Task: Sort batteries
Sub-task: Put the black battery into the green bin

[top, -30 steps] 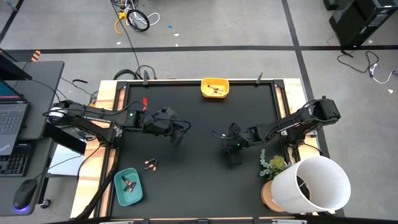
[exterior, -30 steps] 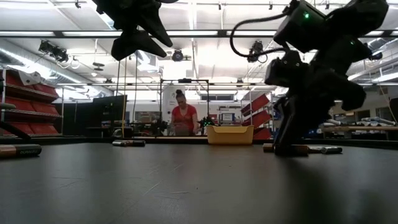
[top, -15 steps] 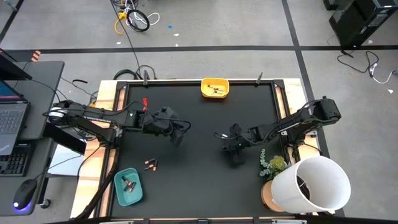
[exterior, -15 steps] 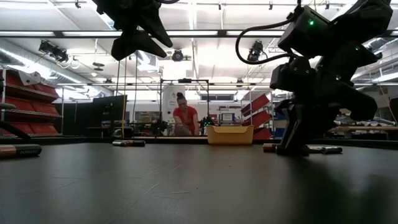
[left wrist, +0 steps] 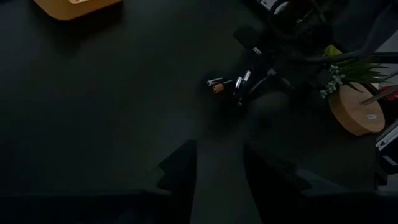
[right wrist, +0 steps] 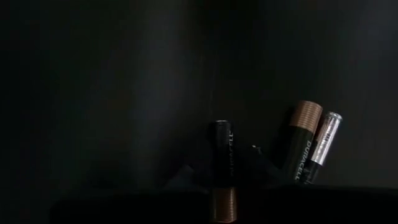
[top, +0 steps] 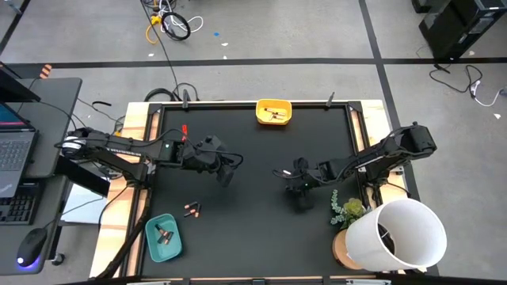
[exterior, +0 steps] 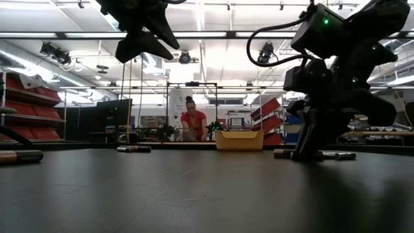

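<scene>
My right gripper [top: 295, 184] stands fingertips-down on the black mat right of centre [exterior: 308, 154], shut on a copper-and-black battery [right wrist: 222, 163]. Two more batteries, one copper-and-black [right wrist: 303, 142] and one silvery [right wrist: 324, 138], lie flat on the mat just beside it. Three batteries [top: 191, 209] lie on the mat near the teal tray [top: 163, 237], which holds a few more. The yellow tray [top: 273, 112] at the far edge also holds some. My left gripper [top: 226, 171] hovers open above the mat left of centre [left wrist: 219, 168], touching nothing. My right gripper has the copper-and-black battery pinched between its two fingers [right wrist: 189, 175], which stand on either side of its black body [right wrist: 222, 155]. The fingers come from above, pointing down, and the battery lies along the mat between them, its copper end [right wrist: 222, 205] nearest the wrist camera.
A potted plant [top: 347, 210] and a large white cylinder [top: 398, 234] stand at the near right corner. Another battery [exterior: 19, 156] lies close to the low camera at the left. A person [exterior: 192, 121] works far behind the table. Open black mat lies between the arms.
My right gripper has shifted a little toward the table's right edge while staying down at the mat, and its wrist has tipped and sunk slightly. The left arm has kept still.
</scene>
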Robot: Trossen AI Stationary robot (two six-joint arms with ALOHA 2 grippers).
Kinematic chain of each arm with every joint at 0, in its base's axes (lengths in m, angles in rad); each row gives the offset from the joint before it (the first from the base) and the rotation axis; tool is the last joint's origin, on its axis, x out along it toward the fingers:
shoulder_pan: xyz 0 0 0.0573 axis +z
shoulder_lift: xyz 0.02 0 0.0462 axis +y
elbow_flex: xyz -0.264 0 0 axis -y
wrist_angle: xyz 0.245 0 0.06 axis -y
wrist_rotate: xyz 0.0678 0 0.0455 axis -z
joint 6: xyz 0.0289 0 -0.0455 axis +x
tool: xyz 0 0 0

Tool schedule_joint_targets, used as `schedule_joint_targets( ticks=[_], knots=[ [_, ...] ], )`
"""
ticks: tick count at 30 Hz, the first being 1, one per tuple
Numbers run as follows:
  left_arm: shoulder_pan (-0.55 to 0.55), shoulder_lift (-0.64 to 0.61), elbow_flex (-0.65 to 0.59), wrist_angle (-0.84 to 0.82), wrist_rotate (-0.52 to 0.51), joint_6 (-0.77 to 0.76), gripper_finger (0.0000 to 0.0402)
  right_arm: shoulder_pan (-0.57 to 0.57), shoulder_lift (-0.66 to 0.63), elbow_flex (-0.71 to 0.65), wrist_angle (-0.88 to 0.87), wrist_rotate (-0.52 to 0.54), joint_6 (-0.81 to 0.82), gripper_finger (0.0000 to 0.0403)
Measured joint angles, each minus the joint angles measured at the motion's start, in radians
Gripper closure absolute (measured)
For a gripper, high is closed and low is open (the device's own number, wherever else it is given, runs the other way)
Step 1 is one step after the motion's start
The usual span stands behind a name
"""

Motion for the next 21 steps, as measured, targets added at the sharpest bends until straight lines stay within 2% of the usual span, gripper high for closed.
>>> schedule_joint_targets(
  ticks=[7, 9, 13, 21],
  knots=[
    [0.000, 0.000, 0.000, 0.000, 0.000, -0.020, 0.0255, 0.011, 0.005, 0.049, -0.027, 0.006, 0.024, 0.0380],
    [0.000, 0.000, 0.000, 0.001, 0.011, -0.026, 0.0255, 0.011, 0.006, 0.072, -0.021, 0.004, 0.026, 0.0403],
    [0.000, 0.000, 0.000, 0.008, 0.053, -0.042, 0.0255, 0.012, 0.008, 0.102, -0.030, 0.007, 0.026, 0.0397],
    [-0.002, 0.000, 0.000, 0.027, 0.059, -0.050, 0.0255, 0.012, 0.004, 0.115, -0.029, -0.001, 0.062, 0.0400]
  ],
)
